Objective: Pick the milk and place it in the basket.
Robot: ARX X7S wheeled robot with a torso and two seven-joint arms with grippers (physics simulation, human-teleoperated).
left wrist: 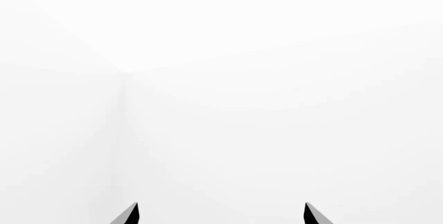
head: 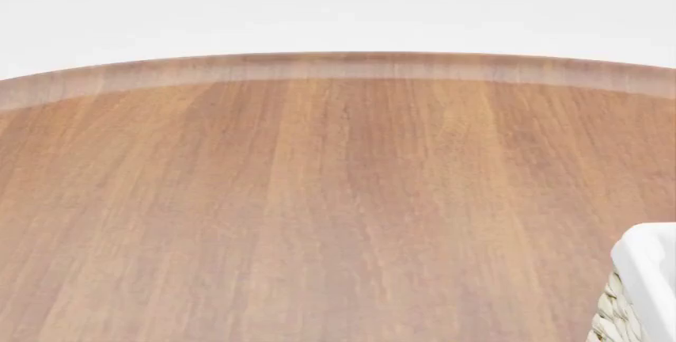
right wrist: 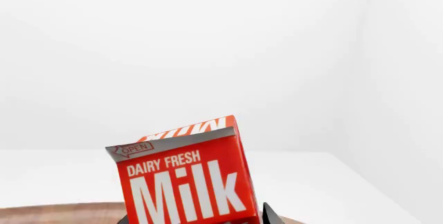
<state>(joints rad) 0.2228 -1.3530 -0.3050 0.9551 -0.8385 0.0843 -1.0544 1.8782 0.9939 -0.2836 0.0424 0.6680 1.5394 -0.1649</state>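
In the right wrist view the milk [right wrist: 181, 180] fills the lower middle: a red gable-top carton with white "DAIRY FRESH Milk" lettering, tilted a little. My right gripper [right wrist: 196, 218] is shut on it, with a dark fingertip [right wrist: 268, 214] showing at each side. The carton is held up above the wooden table [right wrist: 49, 213]. My left gripper [left wrist: 221, 213] is open and empty, facing only white walls. In the head view only a corner of the basket [head: 647, 267] shows at the lower right, white liner over cream wicker. Neither gripper shows in the head view.
A round brown wooden table [head: 317, 199] fills the head view, with its far curved edge [head: 338, 65] against a white floor and wall. No other cartons or boxes are in view.
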